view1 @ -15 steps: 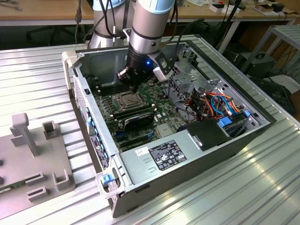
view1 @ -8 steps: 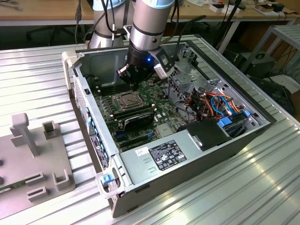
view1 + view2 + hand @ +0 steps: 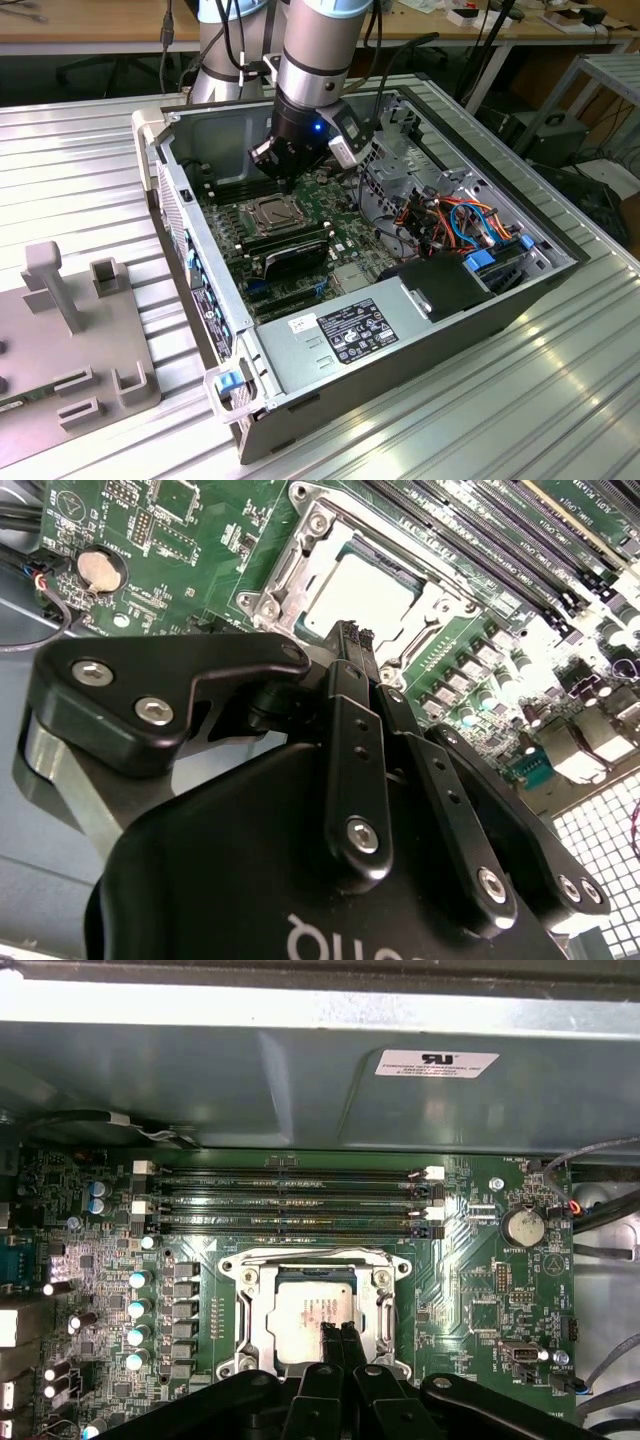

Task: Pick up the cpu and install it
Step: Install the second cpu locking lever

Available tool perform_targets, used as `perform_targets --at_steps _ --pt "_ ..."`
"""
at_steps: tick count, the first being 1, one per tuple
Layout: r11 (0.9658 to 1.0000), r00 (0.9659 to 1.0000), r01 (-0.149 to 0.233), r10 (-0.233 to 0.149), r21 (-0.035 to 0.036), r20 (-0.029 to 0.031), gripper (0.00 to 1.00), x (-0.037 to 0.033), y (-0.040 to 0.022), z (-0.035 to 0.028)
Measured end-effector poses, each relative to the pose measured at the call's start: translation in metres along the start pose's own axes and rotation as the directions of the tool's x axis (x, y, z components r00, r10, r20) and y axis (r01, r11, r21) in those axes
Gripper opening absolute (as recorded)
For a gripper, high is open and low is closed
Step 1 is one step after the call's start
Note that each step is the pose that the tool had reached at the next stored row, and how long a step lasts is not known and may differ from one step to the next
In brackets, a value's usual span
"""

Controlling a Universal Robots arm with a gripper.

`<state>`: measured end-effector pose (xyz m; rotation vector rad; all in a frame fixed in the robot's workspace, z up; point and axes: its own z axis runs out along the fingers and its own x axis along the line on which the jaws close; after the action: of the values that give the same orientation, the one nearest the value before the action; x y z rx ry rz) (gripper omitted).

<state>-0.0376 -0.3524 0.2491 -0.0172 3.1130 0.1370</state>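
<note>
- The cpu [image 3: 312, 1312] already sits in the motherboard socket [image 3: 316, 1310], its dull silver top showing inside the metal frame in both wrist views; in the exterior view the socket lies towards the left of the open computer case [image 3: 560, 262], just below the arm's tool
- The pincer [image 3: 338, 1332] hangs right over the chip with its two black fingertips [image 3: 350, 645] pressed together and nothing between them; from the first wrist view the tips look to be at or just above the chip's near edge, though I cannot tell whether they touch
- As I read it, the chip has been placed and the work now is about seating it, so any push ought to come straight down and gently, on the metal lid and not on the socket frame
- The chip looks square to the frame with an even margin around it, which I take as a good sign; a tilted corner would call for lifting, not pressing
- The memory slots [image 3: 290, 1200] run just beyond the socket on the far side, and a row of capacitors [image 3: 135, 1320] stands to its left, so the closed fingers should stay over the lid and away from both
- The case rests on a ribbed metal desk [image 3: 80, 160]
</note>
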Motion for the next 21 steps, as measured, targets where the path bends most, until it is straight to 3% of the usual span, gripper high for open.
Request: perform_targets --at_steps 10,21 --pt "1.0 1.0 0.0 0.0 0.0017 0.0001 0.11 0.0 0.0 -0.0001" --pt "1.0 1.0 0.0 0.0 0.0026 0.0 0.11 0.0001 -0.0082 -0.0019"
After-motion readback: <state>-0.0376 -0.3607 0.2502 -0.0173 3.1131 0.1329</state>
